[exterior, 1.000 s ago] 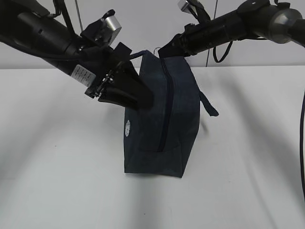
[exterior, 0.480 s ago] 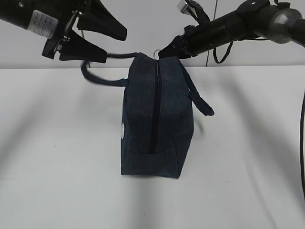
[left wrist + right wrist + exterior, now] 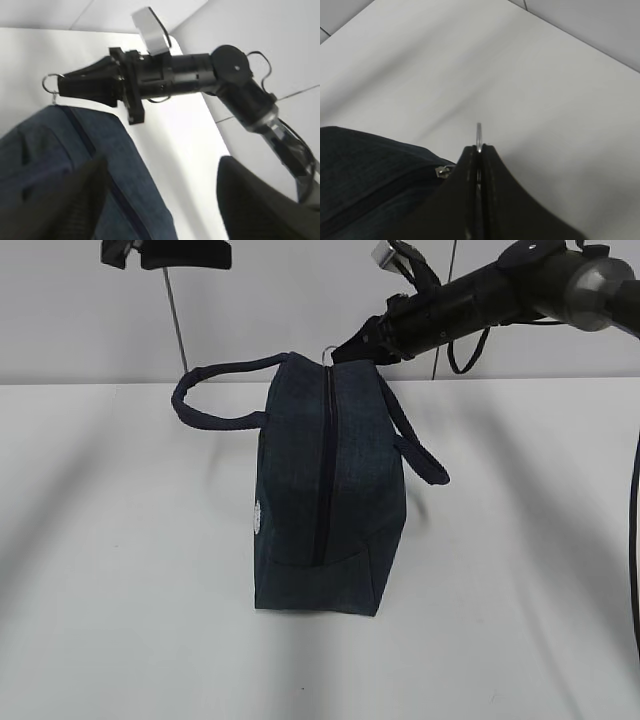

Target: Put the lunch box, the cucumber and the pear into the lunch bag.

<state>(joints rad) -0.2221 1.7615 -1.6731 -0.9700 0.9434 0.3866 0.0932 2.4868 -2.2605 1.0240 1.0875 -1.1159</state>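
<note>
The dark navy lunch bag point(image 3: 325, 490) stands upright on the white table, zipper closed along its facing end. It also shows in the left wrist view point(image 3: 60, 165) and the right wrist view point(image 3: 365, 170). My right gripper point(image 3: 345, 348) is shut on the metal ring pull point(image 3: 479, 135) at the bag's top; the ring also shows in the left wrist view point(image 3: 50, 82). My left gripper point(image 3: 180, 255) is open and empty, high above the bag at the upper left. The lunch box, cucumber and pear are out of view.
The white table point(image 3: 520, 570) spreads around the bag. One loop handle point(image 3: 205, 400) sticks out to the left, the other point(image 3: 420, 455) hangs to the right. A grey wall stands behind.
My left gripper let go of the bag's side and rose up and left, nearly out of the exterior view. The bag shifted a little to the left and its left handle dropped free. The right gripper stayed on the ring.
</note>
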